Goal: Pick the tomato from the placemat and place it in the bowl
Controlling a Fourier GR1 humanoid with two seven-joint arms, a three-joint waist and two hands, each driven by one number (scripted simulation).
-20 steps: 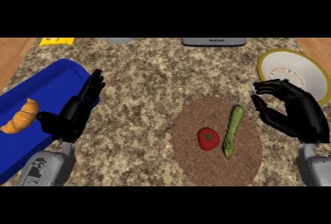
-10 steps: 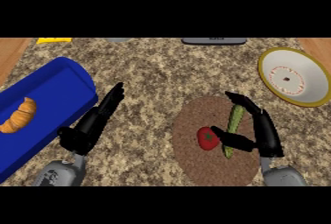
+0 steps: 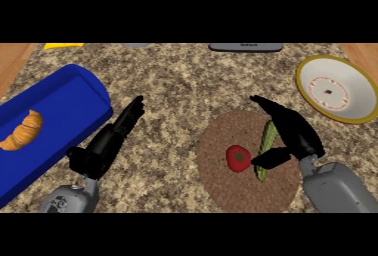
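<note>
A red tomato (image 3: 238, 158) lies on the round brown placemat (image 3: 244, 192). Beside it on the mat is a green cucumber (image 3: 266, 140), partly covered by my right hand (image 3: 291, 132). That hand is open above the mat, fingers stretched away from me and thumb pointing toward the tomato, just right of it. The yellow-rimmed white bowl (image 3: 339, 93) sits at the far right. My left hand (image 3: 111, 140) is open over the counter left of the mat, fingers straight.
A large blue tray (image 3: 52, 100) holding a croissant (image 3: 23, 132) fills the left side. A dark object (image 3: 245, 47) and a yellow item (image 3: 63, 46) lie along the counter's far edge.
My right hand has come in from the right edge over the placemat and now stands next to the tomato. The left hand has moved right and slightly back toward me. The view shifted slightly.
</note>
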